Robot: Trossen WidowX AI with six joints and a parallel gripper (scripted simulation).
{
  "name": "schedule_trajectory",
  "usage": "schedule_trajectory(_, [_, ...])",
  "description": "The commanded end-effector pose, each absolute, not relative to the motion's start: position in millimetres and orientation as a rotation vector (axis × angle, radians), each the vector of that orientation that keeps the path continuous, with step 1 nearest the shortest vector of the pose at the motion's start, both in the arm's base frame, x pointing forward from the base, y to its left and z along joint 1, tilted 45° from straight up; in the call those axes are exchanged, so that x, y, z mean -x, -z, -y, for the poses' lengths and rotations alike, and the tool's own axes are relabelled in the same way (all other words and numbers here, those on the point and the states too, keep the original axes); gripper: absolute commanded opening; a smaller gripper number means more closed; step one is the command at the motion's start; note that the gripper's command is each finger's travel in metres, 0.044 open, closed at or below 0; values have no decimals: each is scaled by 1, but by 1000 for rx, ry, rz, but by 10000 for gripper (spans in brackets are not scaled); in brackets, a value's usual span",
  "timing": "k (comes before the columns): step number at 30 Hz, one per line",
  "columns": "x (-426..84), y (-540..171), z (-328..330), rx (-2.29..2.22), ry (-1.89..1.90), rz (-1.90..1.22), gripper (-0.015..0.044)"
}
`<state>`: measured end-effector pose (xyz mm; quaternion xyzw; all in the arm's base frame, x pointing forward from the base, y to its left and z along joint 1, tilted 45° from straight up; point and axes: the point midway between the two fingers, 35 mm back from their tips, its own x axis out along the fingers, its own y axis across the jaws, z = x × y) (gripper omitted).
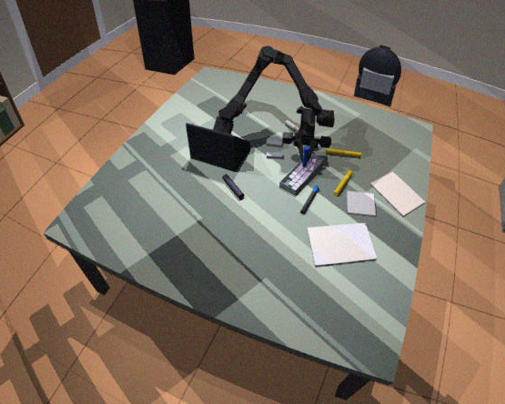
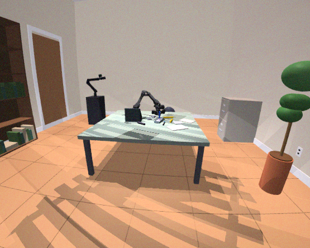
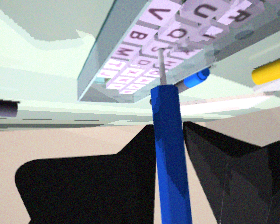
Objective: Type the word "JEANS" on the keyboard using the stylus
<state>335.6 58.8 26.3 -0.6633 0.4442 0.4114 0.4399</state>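
My gripper point(image 1: 307, 146) point(image 2: 159, 111) point(image 3: 168, 129) is shut on the blue stylus point(image 1: 306, 156) point(image 2: 159, 114) point(image 3: 172, 155), which points down past the fingertips over the keyboard. The keyboard point(image 1: 297, 177) point(image 2: 158, 120) point(image 3: 137, 35) has pale pink keys with dark letters in a grey-green case. In the wrist view the stylus's thin grey tip point(image 3: 162, 67) ends at the S key, between the D and Q keys. Whether it touches the key or presses it down cannot be told. Some of the far keys' letters are too small to read.
A dark pen with a blue end point(image 1: 309, 200) point(image 3: 197, 79) lies beside the keyboard. Two yellow sticks point(image 1: 343, 153) and a black marker point(image 1: 233, 186) point(image 3: 3, 108) lie nearby. A black upright panel point(image 1: 215, 147) stands left. White sheets point(image 1: 341, 244) lie at the right.
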Motion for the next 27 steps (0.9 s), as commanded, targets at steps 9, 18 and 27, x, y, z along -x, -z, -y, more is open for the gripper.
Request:
schedule_trajectory(9, [-335,-23,-60,1647,-1019,-1109,81])
schedule_trajectory(18, [-336,-28,-55,1647,-1019,-1109,81])
schedule_trajectory(27, [-336,-50,-34,1648,-1018,-1110,81])
